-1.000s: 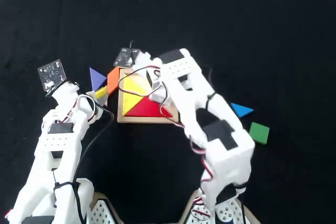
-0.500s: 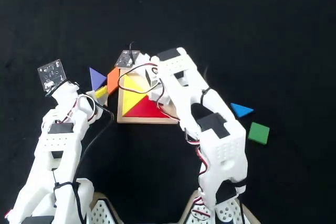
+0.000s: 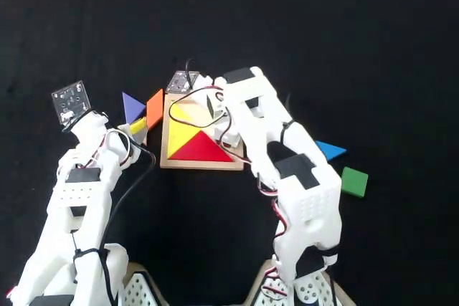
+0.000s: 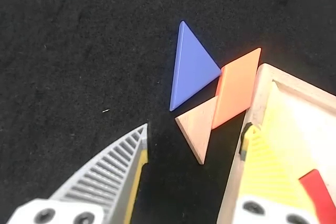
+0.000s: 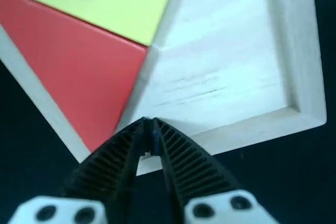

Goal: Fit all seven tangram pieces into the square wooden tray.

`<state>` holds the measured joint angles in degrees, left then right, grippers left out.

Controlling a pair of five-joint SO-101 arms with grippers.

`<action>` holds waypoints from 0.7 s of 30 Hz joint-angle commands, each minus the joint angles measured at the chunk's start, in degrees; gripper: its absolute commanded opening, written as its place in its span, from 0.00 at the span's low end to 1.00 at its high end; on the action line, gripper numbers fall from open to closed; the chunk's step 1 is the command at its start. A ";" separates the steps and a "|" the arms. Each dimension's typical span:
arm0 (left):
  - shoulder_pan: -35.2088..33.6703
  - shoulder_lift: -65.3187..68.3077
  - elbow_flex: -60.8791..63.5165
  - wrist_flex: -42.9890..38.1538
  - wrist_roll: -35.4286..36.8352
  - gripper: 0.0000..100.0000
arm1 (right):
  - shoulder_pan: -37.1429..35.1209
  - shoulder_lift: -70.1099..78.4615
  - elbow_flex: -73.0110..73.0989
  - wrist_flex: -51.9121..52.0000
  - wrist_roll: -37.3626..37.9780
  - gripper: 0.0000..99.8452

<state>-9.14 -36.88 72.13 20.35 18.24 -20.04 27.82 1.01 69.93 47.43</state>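
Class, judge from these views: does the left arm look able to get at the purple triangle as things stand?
Probably yes. The left hand is open just short of the purple triangle, and nothing covers it. Only the orange parallelogram touches one corner, and the wooden triangle sits close.

Left arm (image 3: 77,195): white blocky shell, black servo faces.
Right arm (image 3: 305,191): same white shell, black panels.
Cables (image 3: 179,99): thin red, black and white wires.
Left gripper (image 4: 195,128): grey and yellow ribbed fingers.
Right gripper (image 5: 149,125): black ribbed fingers, white screwed bases.
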 commanded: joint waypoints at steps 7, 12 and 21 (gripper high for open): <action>0.04 0.09 -0.48 -0.97 -0.35 0.29 | 8.97 -0.57 0.13 4.48 5.89 0.01; 0.04 0.09 -0.48 -0.97 -0.35 0.29 | 8.18 -2.07 -1.71 6.24 5.98 0.01; 2.07 -0.35 -0.92 -0.62 -3.78 0.29 | 2.55 -22.64 -9.10 19.52 -2.64 0.01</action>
<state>-9.14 -36.88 72.13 20.35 18.15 -16.53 15.87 -3.65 85.58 48.40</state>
